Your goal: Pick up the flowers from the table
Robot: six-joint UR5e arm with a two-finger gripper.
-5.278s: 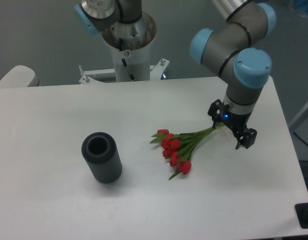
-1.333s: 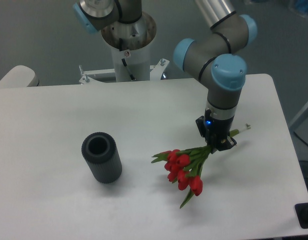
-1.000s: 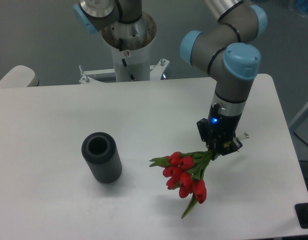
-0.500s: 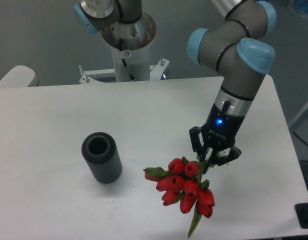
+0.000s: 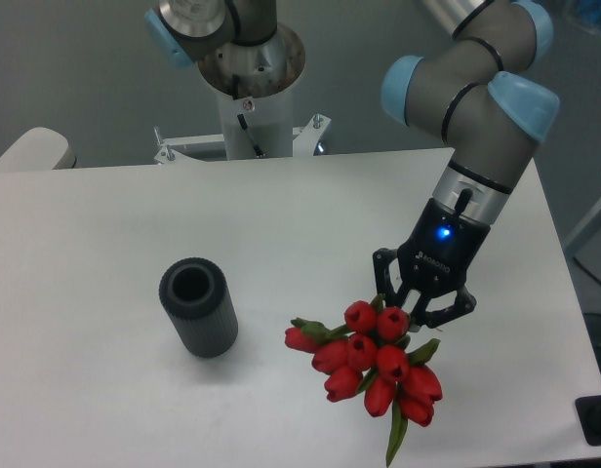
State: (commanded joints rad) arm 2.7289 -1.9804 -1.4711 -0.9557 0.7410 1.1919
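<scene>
The gripper (image 5: 420, 310) is clamped on the stems of the flowers (image 5: 371, 363), holding the bunch above the table (image 5: 105, 409). The buds hang just below the claw, facing the camera, with the stems running up into the jaws. The vase (image 5: 198, 307) stands upright, well apart to the flowers' left.

It looked like a robotics lab: a grey-and-blue arm (image 5: 476, 107) stood on a bolted pedestal (image 5: 250, 97) behind a plain white table (image 5: 115, 224), over a grey floor (image 5: 76, 68).
</scene>
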